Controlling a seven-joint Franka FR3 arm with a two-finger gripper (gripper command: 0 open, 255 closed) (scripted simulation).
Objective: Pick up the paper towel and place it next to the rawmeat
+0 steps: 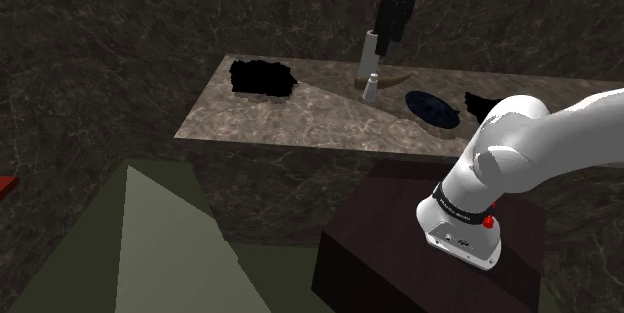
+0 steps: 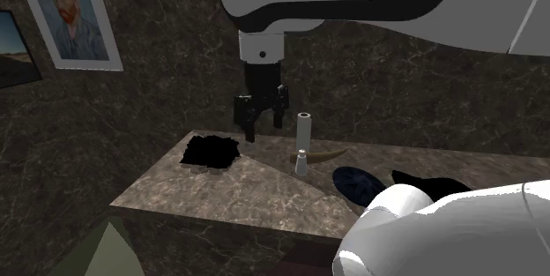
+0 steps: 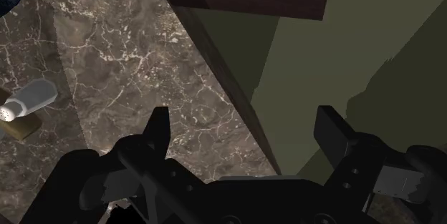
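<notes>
Shoulder and second exterior views both face the counter [image 1: 300, 121] from beside the stand [image 1: 380, 251]; the wrist view looks down on the counter's edge.

From the shoulder view I have the counter [image 1: 300, 121] beyond the stand [image 1: 390, 226]. On it, a ragged patch [image 1: 262, 77] lies toward that view's left end. The paper towel [image 1: 369, 56] stands upright toward the back, with a small shaker [image 1: 371, 88] just in front of it and a curved piece [image 1: 398, 79] lying beside them on the right. Further right sits a plate [image 1: 432, 109], then a second ragged patch [image 1: 485, 104]. In the second exterior view the gripper [image 2: 263, 126] hangs above the counter, between the left-hand ragged patch and the paper towel.
</notes>
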